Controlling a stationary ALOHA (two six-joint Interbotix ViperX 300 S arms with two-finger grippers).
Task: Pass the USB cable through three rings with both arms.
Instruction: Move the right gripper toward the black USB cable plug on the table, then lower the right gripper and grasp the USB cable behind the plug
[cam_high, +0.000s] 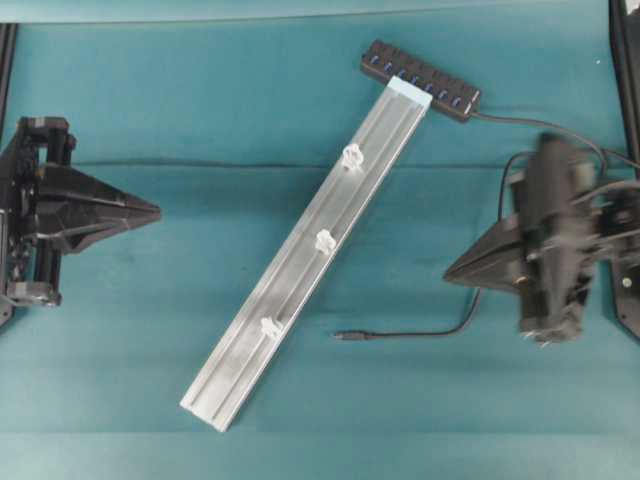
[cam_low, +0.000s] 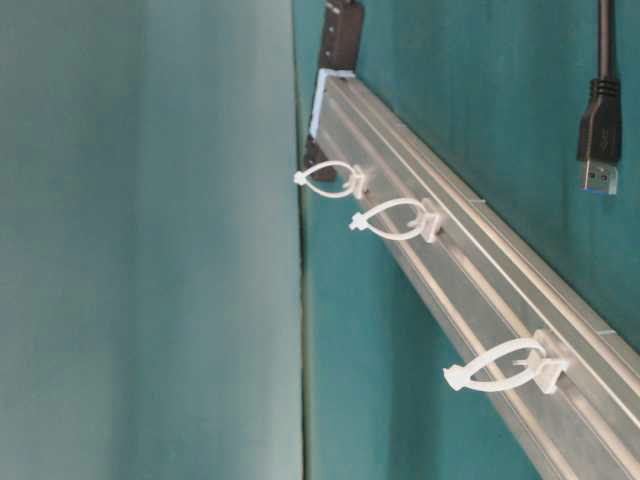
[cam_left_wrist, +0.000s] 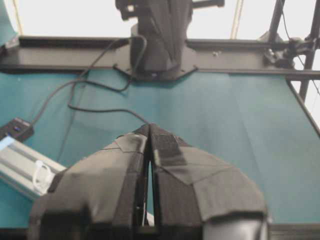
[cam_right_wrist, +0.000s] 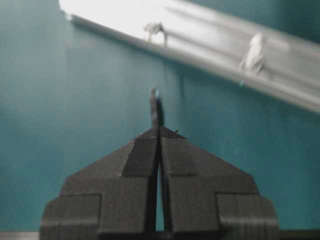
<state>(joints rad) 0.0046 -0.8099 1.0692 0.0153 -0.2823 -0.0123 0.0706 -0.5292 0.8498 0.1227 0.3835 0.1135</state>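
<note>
1. Left gripper (cam_left_wrist: 150, 131): fills the foreground of the left wrist view, jaws pressed together on nothing. Overhead it sits at the left edge (cam_high: 155, 212), tip aimed at the rail, well apart from it.
2. Right gripper (cam_right_wrist: 159, 131): jaws together, nothing between them. Overhead it appears blurred at the right (cam_high: 450, 271), tip pointing left, above the cable's bend.
3. Cable (cam_high: 420, 333): lies on the teal cloth (cam_high: 150, 380) right of the rail, running from under the right gripper in a curve to its plug (cam_high: 348, 336), which rests near the lowest ring without touching the rail. The right wrist view shows only the plug end (cam_right_wrist: 154, 107), just ahead of the closed tip. Passes through no ring.
4. Rail (cam_high: 300, 265): silver, diagonal from lower left to upper right; its top end meets the hub (cam_high: 420, 80).
5. Rings: three whitish loops along the rail, upper (cam_high: 352, 156), middle (cam_high: 325, 240), lower (cam_high: 270, 327). Only the table-level view shows their form, open loops standing off the rail (cam_low: 395, 220). Right wrist view shows two, blurred; left wrist view shows one (cam_left_wrist: 40, 172).
6. USB-A plug (cam_low: 598, 150): black with a blue insert, seen most clearly in the table-level view, at its upper right.
7. Left wrist view alone shows the opposite arm's base (cam_left_wrist: 160, 45); it also shows loose wires on the cloth.
</note>
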